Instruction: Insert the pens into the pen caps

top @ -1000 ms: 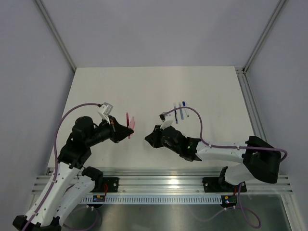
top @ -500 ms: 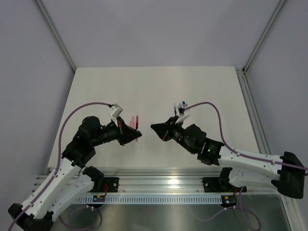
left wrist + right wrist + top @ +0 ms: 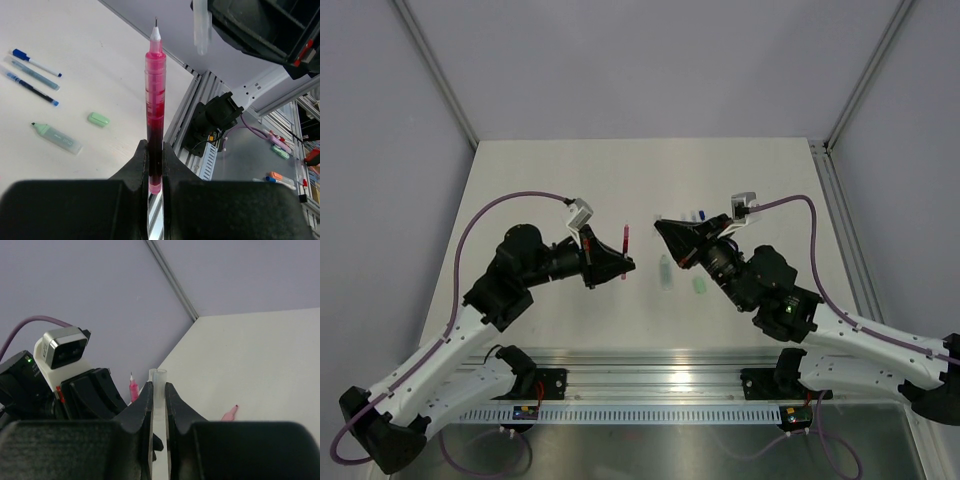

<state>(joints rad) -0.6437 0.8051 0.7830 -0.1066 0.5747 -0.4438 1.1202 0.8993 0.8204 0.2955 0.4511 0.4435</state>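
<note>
Plainly, the left wrist view shows the left fingers [image 3: 136, 167] clamping a red pen [image 3: 155, 100]; the right wrist view shows the right fingers [image 3: 146, 405] pinching a clear cap [image 3: 160, 382], both held above the table [image 3: 550, 180].

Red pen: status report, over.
Left claw shut on red pen. Right claw shut on clear cap. Pen and cap apart, nothing between.

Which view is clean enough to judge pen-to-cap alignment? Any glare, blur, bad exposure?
Top view: even soft light, faint shadows, no glare on the table; pink pen tiny but crisp. Left wrist: pen sharp along its length; left gripper dark, no detail. Right wrist: clear cap low-contrast against the white table, outline hard to trace; fingers underexposed.
</note>
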